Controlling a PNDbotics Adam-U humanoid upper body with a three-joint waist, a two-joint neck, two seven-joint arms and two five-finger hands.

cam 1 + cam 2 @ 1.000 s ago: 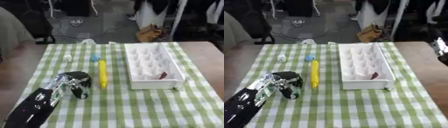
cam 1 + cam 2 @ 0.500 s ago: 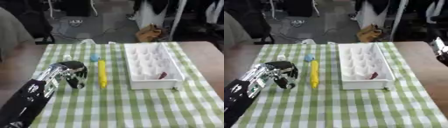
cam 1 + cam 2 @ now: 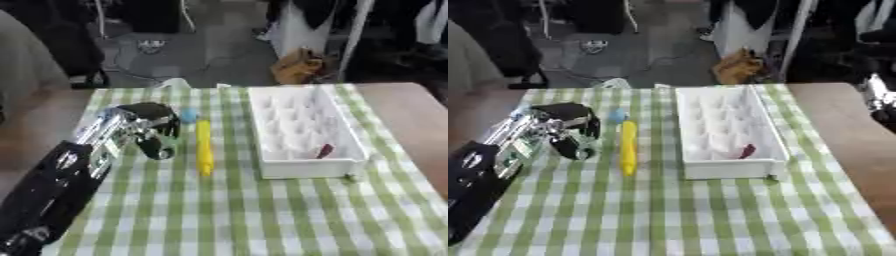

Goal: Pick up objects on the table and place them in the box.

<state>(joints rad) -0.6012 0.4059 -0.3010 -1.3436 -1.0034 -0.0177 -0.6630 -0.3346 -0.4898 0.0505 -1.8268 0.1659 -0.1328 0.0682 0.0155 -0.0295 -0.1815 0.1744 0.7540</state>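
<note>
Green-checked tablecloth (image 3: pixel 262 210). Left hand (image 3: pixel 149 127) fingers curled, holding a small pale green, see-through thing. Yellow stick (image 3: pixel 204 147) and small blue object (image 3: pixel 188 116) just right of it; white box (image 3: pixel 302 130) further right, holding a dark red item (image 3: pixel 325 150).

left hand (image 3: pixel 150 131) just left of long stick (image 3: pixel 204 146); box (image 3: pixel 302 131) to its right.

Green-and-white checked cloth (image 3: pixel 262 210) over a brown worktop (image 3: pixel 407 115). White box (image 3: pixel 302 130) holding a small dark red thing (image 3: pixel 325 150). Long yellow thing (image 3: pixel 204 146) beside a small light blue one (image 3: pixel 187 116). Black and silver left hand (image 3: pixel 144 127), black fingers (image 3: pixel 159 148). Silver and black right hand (image 3: pixel 878 95) at the right edge.
</note>
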